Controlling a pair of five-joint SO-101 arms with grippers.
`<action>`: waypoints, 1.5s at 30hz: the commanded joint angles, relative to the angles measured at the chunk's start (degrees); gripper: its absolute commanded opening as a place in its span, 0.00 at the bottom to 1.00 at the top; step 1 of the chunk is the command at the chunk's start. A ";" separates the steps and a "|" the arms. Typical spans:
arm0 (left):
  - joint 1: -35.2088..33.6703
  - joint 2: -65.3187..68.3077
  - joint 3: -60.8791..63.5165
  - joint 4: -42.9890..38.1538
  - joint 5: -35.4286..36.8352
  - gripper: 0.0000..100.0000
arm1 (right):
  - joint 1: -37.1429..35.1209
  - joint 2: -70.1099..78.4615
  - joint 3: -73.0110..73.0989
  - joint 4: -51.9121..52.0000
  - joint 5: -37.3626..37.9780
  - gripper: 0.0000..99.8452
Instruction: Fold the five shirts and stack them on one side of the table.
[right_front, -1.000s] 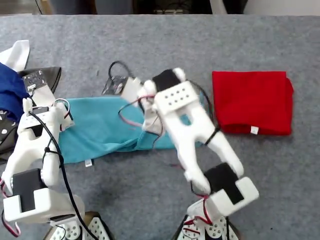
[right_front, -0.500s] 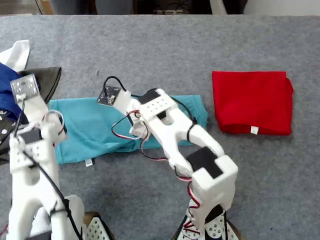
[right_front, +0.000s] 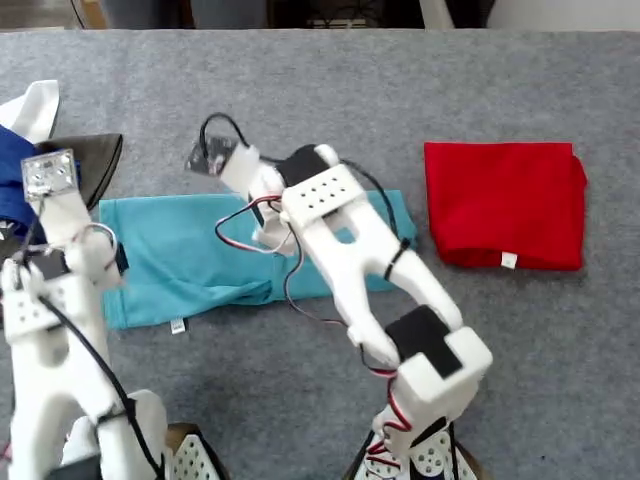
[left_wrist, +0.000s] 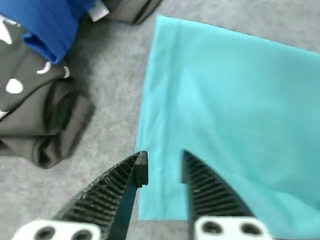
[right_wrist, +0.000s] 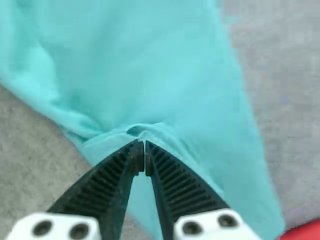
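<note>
Two grippers hang over the half-folded teal shirt (right_front: 180, 250): left gripper (left_wrist: 163, 162) slightly open, empty; right gripper (right_wrist: 143, 147) closed at a crease, and we cannot tell its hold. Right of it one red shirt (right_front: 500, 200) lies folded; left, a heap (right_front: 20, 190) waits.

No legible text is showing anywhere. A small white tag (right_front: 509, 261) is sitting on the red shirt (right_front: 500, 200) and another tag (right_front: 177, 325) is hanging at the teal shirt (right_front: 180, 250) hem, both too small to read. White marks (left_wrist: 14, 86) on the black shirt (left_wrist: 45, 125) are not forming letters.
</note>
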 joint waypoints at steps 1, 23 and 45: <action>-3.38 9.67 -12.88 4.75 -1.76 0.17 | 0.09 -4.70 -3.21 -0.44 -1.14 0.01; -3.82 74.90 -73.10 33.67 -4.48 0.21 | 0.00 -5.32 -2.95 1.23 -3.43 0.01; -3.38 69.71 -82.42 39.74 -4.13 0.03 | 8.79 -9.01 -9.27 0.70 -7.82 0.01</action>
